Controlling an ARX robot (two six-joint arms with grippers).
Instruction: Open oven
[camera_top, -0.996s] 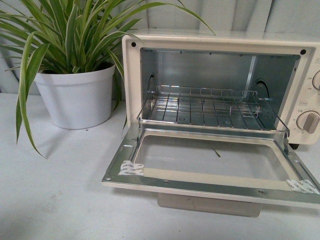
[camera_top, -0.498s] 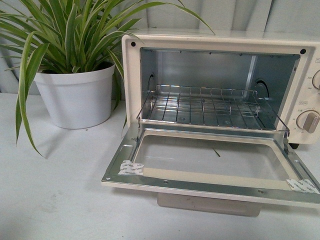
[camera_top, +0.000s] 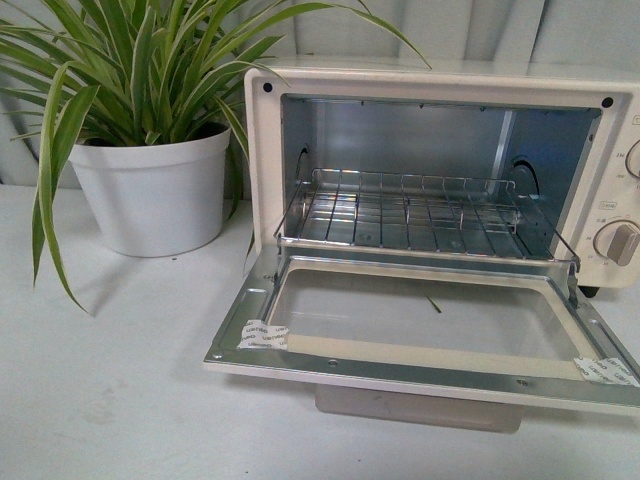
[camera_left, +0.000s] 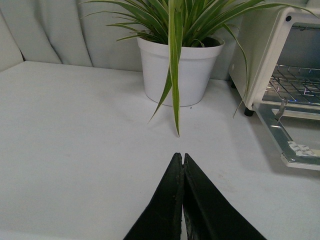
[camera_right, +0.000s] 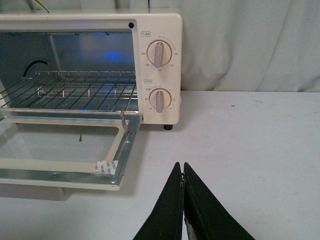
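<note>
Front view: the toaster oven stands with its door folded fully down and the wire rack exposed; no arm shows.

Left wrist view: the left gripper has its jaws pressed together, empty; the oven lies well off to one side, beyond the tips.

Right wrist view: the right gripper is likewise closed and empty, the door edge just ahead. The opening looks complete; keep both arms clear of the door.

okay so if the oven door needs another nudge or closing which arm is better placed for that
Likely the right. The right pincer, shut and empty, sits just off the corner of the open door of the oven. The left pincer, also shut, faces the plant pot, with the oven farther off to its side.
</note>
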